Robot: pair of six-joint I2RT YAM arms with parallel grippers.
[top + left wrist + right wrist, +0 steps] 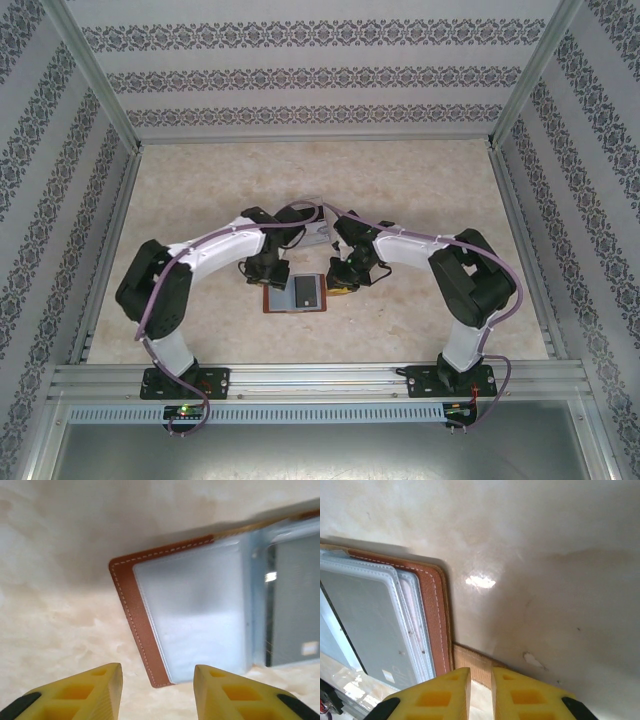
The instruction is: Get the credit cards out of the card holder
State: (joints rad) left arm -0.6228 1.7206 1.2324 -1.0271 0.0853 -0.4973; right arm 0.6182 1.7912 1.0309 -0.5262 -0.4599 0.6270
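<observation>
The card holder point(270, 298) lies open on the table between my two grippers, brown leather point(131, 612) round frosted grey-blue pockets. A grey credit card point(295, 610) sits inside a pocket, also seen in the right wrist view as the card point(365, 620). My left gripper point(157, 672) hangs open just off the holder's left corner with nothing between its fingers. At the holder's right edge point(431, 615), my right gripper point(481, 672) is closed narrowly on the tan strap tab point(472, 661). From above, the left gripper point(268, 272) and the right gripper point(345, 278) flank the holder.
The table point(200, 190) is pale marbled beige, walled in by patterned panels and a metal frame point(310, 375) at the near edge. A pale clear object point(318, 233) lies just behind the two wrists. Open tabletop lies to the left, right and back.
</observation>
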